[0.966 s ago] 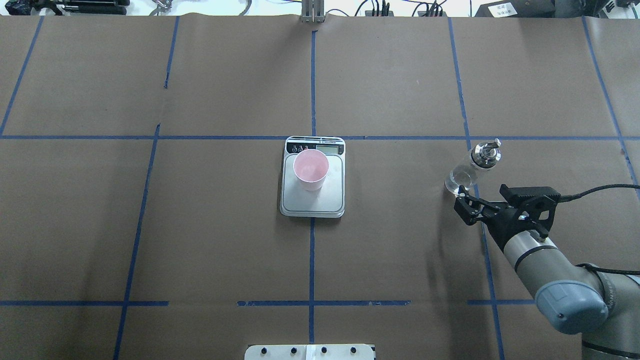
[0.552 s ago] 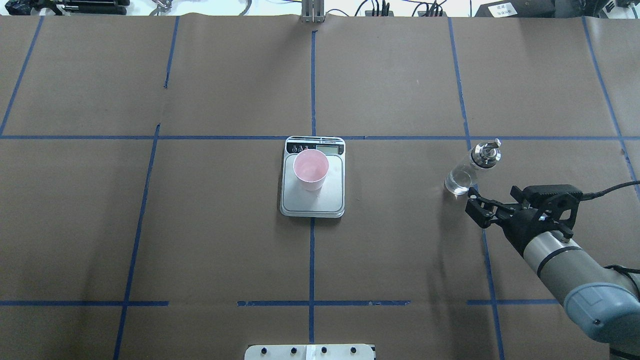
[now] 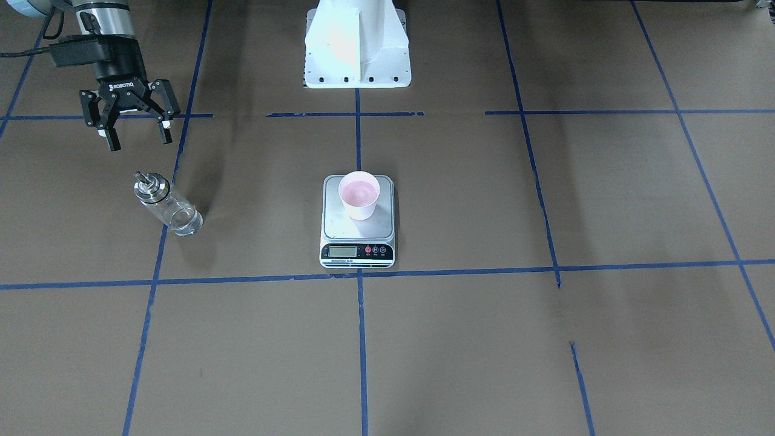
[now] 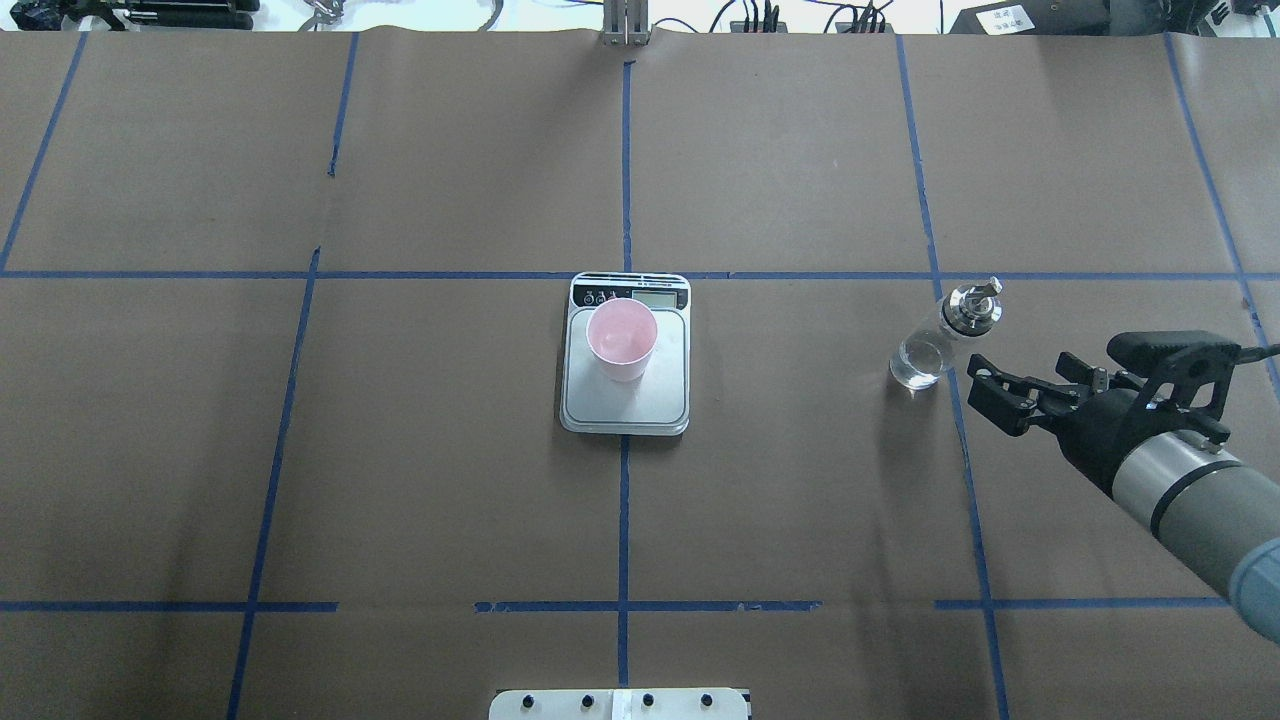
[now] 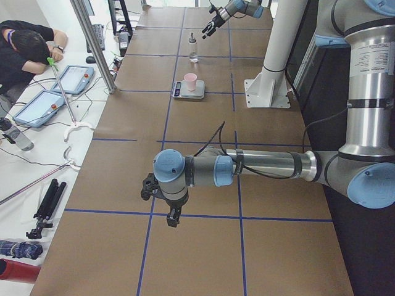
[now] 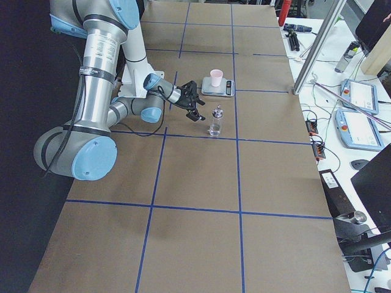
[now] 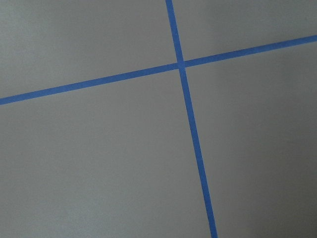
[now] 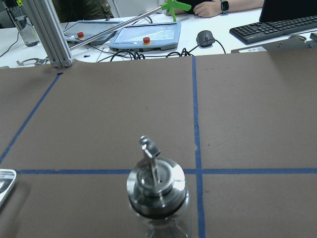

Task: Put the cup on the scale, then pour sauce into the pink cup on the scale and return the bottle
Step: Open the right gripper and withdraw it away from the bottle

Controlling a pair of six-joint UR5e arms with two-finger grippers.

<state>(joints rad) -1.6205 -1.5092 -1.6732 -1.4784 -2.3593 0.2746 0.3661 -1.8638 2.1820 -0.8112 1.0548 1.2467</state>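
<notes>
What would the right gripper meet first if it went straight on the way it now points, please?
Most likely the bottle, standing just ahead of the open right gripper; relative height is unclear.

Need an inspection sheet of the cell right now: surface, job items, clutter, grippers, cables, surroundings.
surface: brown paper table with a blue tape grid, flat.
cup: cup upright on the scale platform; contents cannot be told.
bottle: bottle upright on the table, capped, free of both grippers.
clutter: nothing seen.
grippers: right gripper open, empty, beside the bottle, not touching; left gripper high over bare table, state cannot be told.
cables: black cable at the right wrist; cable bundle past the far edge.
surroundings: control tablets, keyboard, person at the side bench.
</notes>
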